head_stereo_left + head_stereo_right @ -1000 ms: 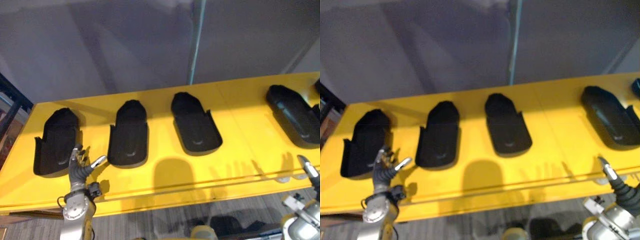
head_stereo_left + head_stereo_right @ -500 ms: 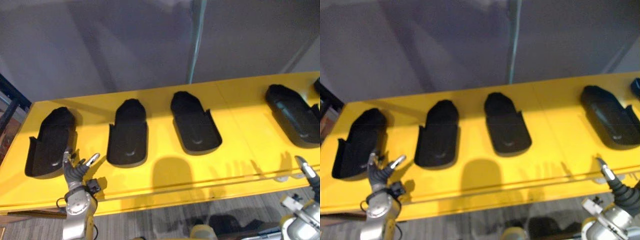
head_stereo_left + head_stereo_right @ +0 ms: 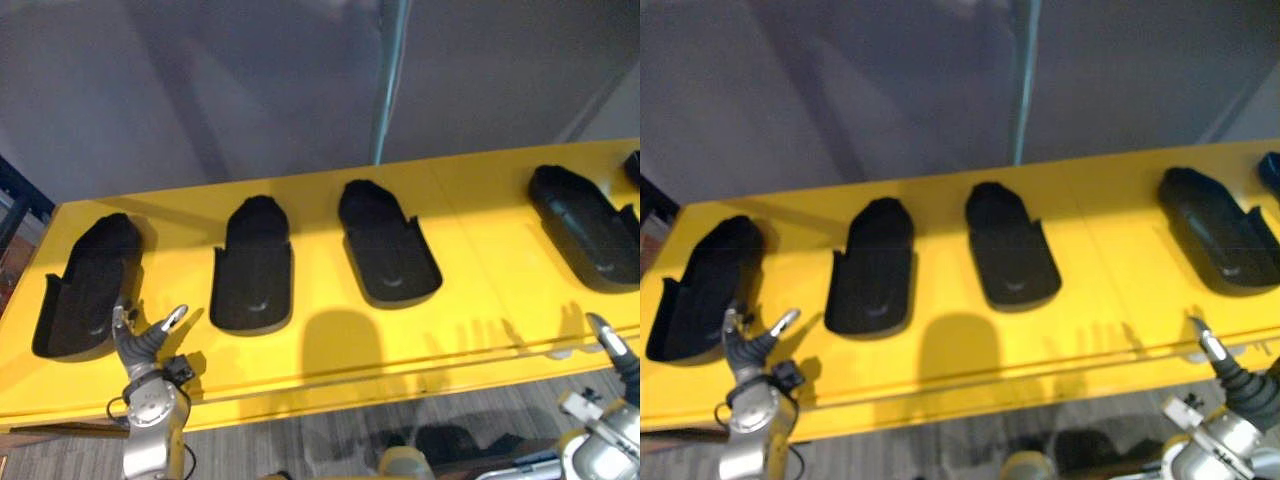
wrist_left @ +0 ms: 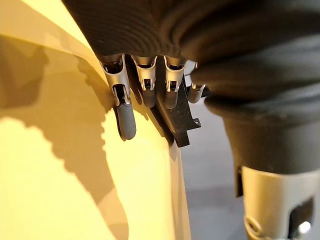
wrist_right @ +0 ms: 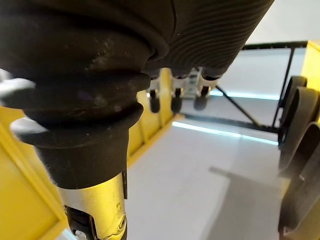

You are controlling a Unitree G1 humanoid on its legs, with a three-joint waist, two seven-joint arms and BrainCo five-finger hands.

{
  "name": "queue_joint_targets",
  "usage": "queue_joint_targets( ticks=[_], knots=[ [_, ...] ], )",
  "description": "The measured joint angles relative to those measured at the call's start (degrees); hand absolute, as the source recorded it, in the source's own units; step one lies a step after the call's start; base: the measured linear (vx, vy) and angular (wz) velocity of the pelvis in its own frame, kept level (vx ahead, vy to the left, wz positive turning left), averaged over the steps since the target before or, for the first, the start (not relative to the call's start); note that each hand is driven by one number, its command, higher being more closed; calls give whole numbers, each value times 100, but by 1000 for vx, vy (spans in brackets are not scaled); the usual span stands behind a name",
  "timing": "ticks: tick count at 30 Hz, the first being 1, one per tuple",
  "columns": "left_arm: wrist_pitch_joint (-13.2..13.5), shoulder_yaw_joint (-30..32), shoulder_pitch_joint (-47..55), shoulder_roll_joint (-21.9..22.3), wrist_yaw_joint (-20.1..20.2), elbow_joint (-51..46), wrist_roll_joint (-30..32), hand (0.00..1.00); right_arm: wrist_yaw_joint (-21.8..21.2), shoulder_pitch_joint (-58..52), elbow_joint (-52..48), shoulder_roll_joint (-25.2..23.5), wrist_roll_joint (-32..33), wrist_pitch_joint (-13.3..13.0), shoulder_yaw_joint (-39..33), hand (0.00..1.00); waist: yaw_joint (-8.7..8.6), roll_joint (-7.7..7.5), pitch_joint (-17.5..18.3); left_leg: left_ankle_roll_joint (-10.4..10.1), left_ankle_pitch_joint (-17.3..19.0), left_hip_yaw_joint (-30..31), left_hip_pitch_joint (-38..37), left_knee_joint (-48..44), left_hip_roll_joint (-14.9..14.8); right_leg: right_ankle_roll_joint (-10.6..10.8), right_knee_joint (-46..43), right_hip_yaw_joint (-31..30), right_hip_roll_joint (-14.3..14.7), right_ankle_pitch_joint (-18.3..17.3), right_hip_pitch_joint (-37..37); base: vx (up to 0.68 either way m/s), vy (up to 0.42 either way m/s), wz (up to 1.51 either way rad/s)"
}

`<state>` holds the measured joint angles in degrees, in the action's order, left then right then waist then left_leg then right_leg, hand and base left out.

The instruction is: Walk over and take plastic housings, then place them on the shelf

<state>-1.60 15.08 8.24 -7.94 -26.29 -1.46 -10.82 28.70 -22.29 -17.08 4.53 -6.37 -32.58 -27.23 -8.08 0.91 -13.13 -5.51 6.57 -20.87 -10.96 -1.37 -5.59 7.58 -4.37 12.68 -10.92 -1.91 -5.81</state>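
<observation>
Left hand open & empty, just beside leftmost housing on yellow shelf; right hand relaxed too. Imo it should pull straight back w/o clipping the housing.

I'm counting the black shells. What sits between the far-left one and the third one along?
Another black plastic housing, lying hollow side up on the yellow surface, as the left eye view shows.

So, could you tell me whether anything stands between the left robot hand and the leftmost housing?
Nothing visible does. The left robot hand, fingers spread, is beside the near end of the leftmost housing, with no visible gap between.
</observation>
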Motion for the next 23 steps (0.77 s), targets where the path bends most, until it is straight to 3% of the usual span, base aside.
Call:
queue_joint_targets(
  ticks=[8,12,15,17,23],
  knots=[
    [71,26,-49,0,18,54,-19,0,-3,7,0,0,-1,25,1,0,-35,45,-105,2,-2,-2,-10,0,-6,0,0,-3,6,0,-10,0,0,0],
    [344,-23,46,4,583,-100,-289,0,187,13,-3,-2,-115,165,18,0,-39,15,-122,1,-2,-8,-14,13,-4,0,3,-3,6,1,-10,0,0,0],
    [572,-208,120,5,1129,-613,-295,0,416,21,-4,-3,-128,261,23,0,-38,-15,-136,0,-2,-15,-27,27,-2,0,6,-4,4,2,-14,0,0,0],
    [910,-301,119,4,1557,-1012,-440,0,524,87,-4,-5,-130,313,23,0,-50,-13,-136,0,-2,-37,-106,52,-11,1,6,-17,6,3,-34,0,0,-6],
    [1670,-295,73,-7,2089,-1902,-441,0,723,137,-16,-137,-119,542,20,0,-56,0,-128,0,-2,-41,-109,74,-21,3,6,-10,2,6,-41,0,0,-1]
  ],
)
